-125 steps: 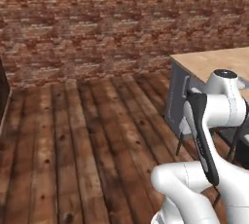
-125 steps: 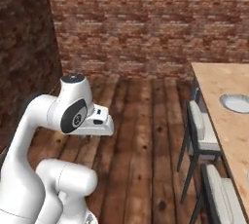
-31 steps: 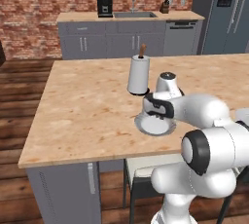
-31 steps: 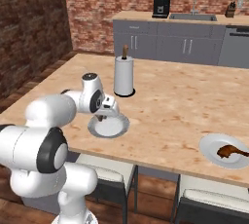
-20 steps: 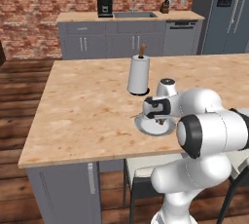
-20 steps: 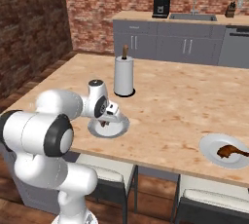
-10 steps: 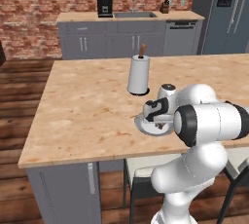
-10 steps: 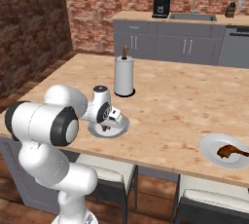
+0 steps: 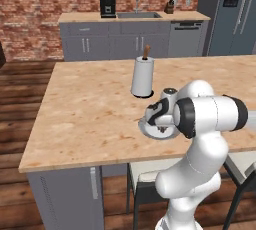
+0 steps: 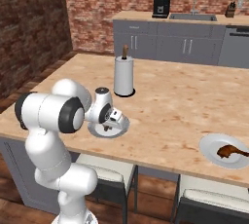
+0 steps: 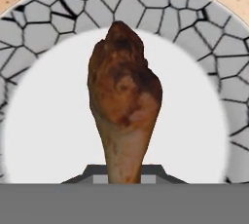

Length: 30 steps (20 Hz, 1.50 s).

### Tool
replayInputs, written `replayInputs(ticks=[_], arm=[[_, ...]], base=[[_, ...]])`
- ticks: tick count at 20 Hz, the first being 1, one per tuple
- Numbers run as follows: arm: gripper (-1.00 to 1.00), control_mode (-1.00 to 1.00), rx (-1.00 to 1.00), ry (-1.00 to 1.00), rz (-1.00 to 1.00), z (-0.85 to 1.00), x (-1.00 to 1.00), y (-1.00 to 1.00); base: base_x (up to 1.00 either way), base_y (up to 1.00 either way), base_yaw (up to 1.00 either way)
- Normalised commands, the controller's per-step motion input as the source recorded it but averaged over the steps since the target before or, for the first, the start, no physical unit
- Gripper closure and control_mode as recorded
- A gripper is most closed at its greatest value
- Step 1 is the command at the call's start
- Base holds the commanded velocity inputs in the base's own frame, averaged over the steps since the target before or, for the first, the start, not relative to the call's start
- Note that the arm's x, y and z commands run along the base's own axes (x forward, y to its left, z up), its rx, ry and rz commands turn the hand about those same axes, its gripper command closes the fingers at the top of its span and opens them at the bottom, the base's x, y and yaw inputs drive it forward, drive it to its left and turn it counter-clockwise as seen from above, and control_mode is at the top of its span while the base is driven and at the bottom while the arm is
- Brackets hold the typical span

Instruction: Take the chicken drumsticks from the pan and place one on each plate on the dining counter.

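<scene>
In the hand view a reddish-brown drumstick [image 11: 124,106] runs up the middle of the frame, its thin bone end clenched between the fingers at the bottom edge, over a plate [image 11: 29,135] with a crackled grey rim. In the right base view the gripper [image 10: 110,125] sits low over that plate [image 10: 124,124] at centre left on the tabletop [image 10: 170,101]. At lower right, a second plate [image 10: 211,152] carries another drumstick [image 10: 229,151]. Behind, upper centre, stands a paper towel roll [image 10: 123,77]

A paper towel roll [image 9: 142,77] stands upright, with a coffee maker [image 9: 107,4] and sink [image 9: 139,15] along the brick wall [image 9: 30,4].
</scene>
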Motion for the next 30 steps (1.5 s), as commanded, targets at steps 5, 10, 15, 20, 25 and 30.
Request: replayInputs(ticks=[5,10,15,20,25,30], arm=[[-1.00,-1.00,0.00,0.00,-0.07,-0.11,0.14,0.00],[-1.00,-1.00,0.00,0.00,-0.08,-0.01,0.00,0.00],[-1.00,-1.00,0.00,0.00,-0.03,0.16,0.00,0.00],[-1.00,-1.00,0.00,-0.03,0.00,0.47,-0.16,-0.05],[-1.00,-1.00,0.00,-0.03,0.00,0.48,-0.58,-0.07],[-1.00,-1.00,0.00,0.00,0.00,0.41,-0.76,-0.03]], base=[[0.00,0.00,0.00],[0.00,0.00,0.00],[0.00,0.00,0.00],[0.00,0.00,0.00],[0.00,0.00,0.00],[0.00,0.00,0.00]])
